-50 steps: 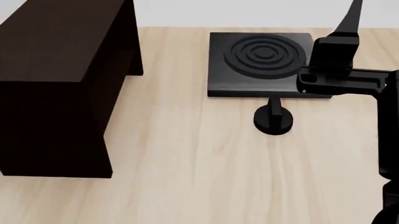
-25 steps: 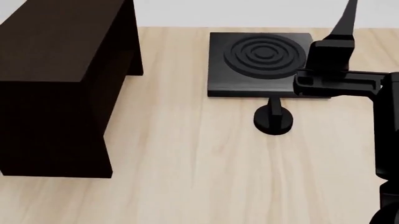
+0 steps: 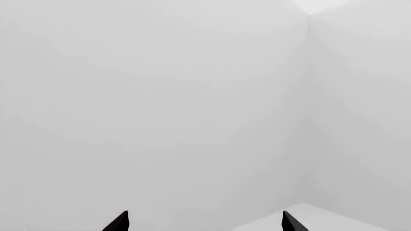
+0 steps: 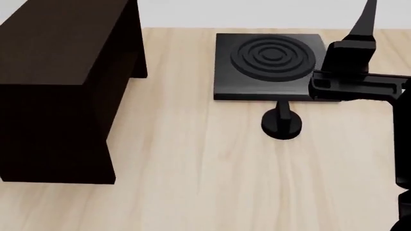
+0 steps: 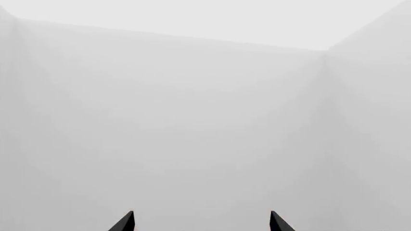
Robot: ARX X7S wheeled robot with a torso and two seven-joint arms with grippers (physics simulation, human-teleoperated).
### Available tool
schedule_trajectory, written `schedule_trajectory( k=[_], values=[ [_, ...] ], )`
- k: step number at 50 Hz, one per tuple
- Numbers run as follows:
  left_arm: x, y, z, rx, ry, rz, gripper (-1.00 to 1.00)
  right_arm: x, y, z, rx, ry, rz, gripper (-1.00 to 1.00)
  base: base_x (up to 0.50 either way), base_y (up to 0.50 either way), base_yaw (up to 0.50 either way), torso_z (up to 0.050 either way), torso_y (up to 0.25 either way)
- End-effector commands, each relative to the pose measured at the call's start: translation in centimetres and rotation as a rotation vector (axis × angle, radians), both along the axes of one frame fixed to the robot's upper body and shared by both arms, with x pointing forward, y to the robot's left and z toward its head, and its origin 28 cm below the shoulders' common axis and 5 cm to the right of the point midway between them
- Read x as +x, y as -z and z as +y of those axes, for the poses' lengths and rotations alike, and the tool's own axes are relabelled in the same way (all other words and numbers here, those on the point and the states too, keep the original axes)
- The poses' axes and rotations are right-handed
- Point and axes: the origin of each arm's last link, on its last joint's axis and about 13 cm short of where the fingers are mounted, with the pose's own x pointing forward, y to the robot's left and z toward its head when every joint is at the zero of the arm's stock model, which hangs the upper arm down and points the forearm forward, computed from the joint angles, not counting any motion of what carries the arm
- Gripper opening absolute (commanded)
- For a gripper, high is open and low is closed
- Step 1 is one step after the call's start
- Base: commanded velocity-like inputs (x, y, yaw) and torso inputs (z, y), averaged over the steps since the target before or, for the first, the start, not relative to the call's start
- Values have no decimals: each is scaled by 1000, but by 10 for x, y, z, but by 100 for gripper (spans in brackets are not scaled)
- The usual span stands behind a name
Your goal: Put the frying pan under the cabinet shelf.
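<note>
The frying pan shows in none of my views, so I judge the task not yet begun: finding, grasping and placing it all remain. My right tool [image 5: 201, 224] and left tool [image 3: 205, 224] are spread and empty, facing white walls. The large dark brown wooden cabinet shelf [image 4: 57, 72] stands on the pale wooden desk [image 4: 192, 168], well apart from the square black ringed stove plate [image 4: 270, 62].

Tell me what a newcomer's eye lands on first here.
First, the big dark cabinet at the table's left. Next, the square stove plate with its rings at the far middle, a small black knob-like piece just in front of it. The right arm hangs over the stove plate's right edge; no pan shows.
</note>
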Motion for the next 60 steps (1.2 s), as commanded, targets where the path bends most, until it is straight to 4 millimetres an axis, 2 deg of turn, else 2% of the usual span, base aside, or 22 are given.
schedule_trajectory(
  k=[1,22,48,60],
  values=[
    [3,5,-1,0,5,13,100,1,-2,0,3,-10,-3,100,184,0,0,0,0],
    [2,13,1,-11,14,27,100,-2,-1,1,3,-20,-6,100,300,0,0,0,0],
    [5,7,-4,-2,24,35,100,-5,-1,-1,14,-10,-2,100,358,0,0,0,0],
    [7,8,-2,-3,29,35,100,-6,-2,-2,6,-1,0,100,33,0,0,0,1]
  ],
)
